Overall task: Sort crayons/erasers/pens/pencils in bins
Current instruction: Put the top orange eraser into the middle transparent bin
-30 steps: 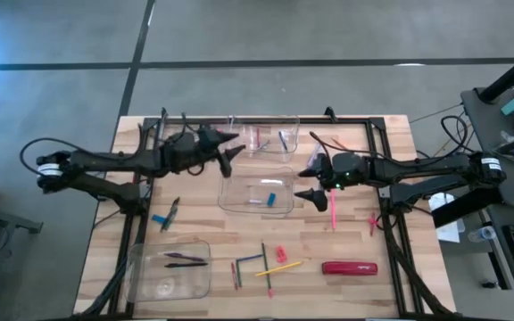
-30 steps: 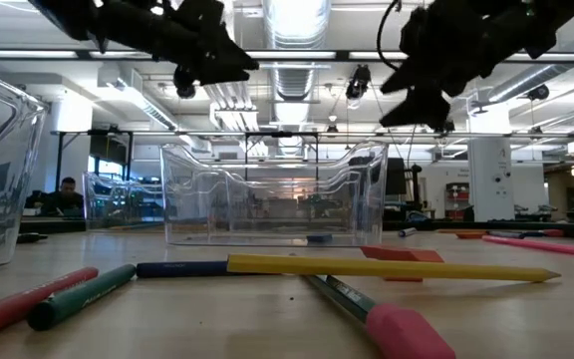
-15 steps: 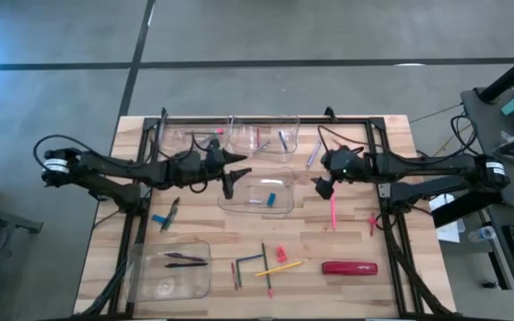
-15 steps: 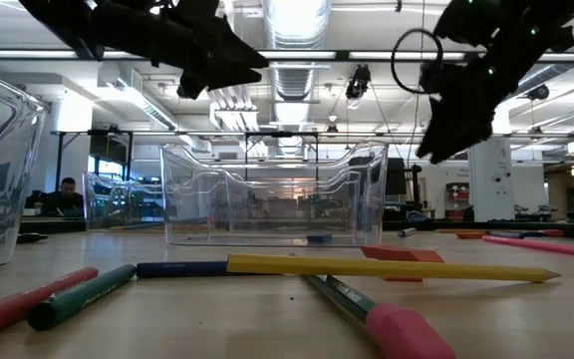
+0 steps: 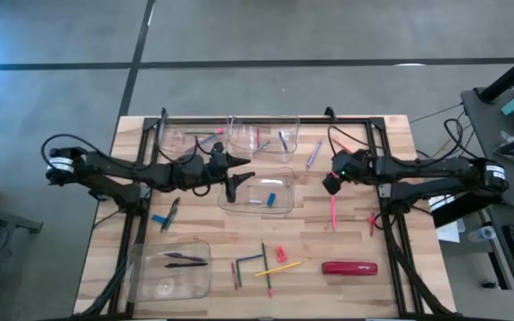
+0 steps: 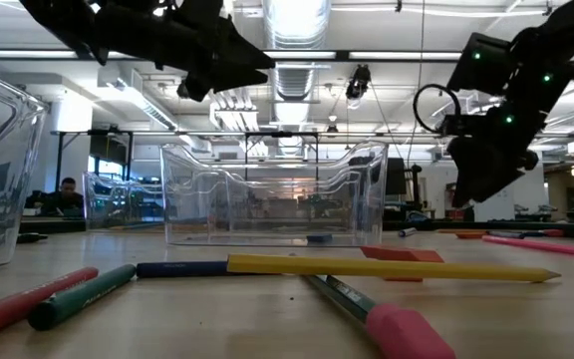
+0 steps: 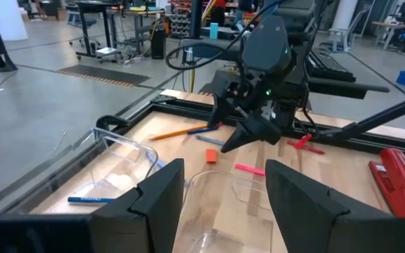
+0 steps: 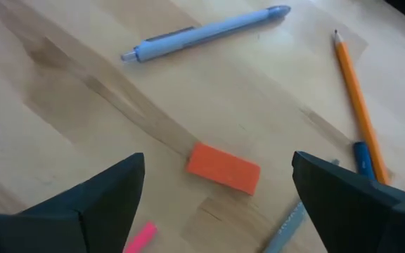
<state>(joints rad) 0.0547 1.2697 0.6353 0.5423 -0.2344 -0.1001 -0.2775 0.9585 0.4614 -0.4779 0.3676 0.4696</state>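
Orange and stubby, one of the erasers (image 8: 223, 168) lies flat on the wooden bench (image 5: 346, 245), directly between the spread fingers of the right hand (image 8: 216, 193), which hangs above it with nothing held. Around that eraser lie a light-blue pen (image 8: 202, 32), an orange pencil (image 8: 357, 98) and the tip of a pink stick (image 8: 140, 237). Seen from above, the right hand (image 5: 330, 183) sits just right of the middle bin (image 5: 257, 191), a clear tub with a small blue piece inside. Left of that same bin, at its rim, is the left hand (image 5: 233, 183); its fingers (image 7: 162, 193) stand apart and empty over the clear wall. Behind the middle bin two more bins (image 5: 261, 135) stand side by side at the bench's far edge, and a fourth bin (image 5: 169, 267) with dark sticks rests well in front and to the left. Also in front of the middle bin lie loose pencils (image 5: 279, 266), a pink eraser (image 5: 281, 254) and a large red oblong object (image 5: 350, 267).
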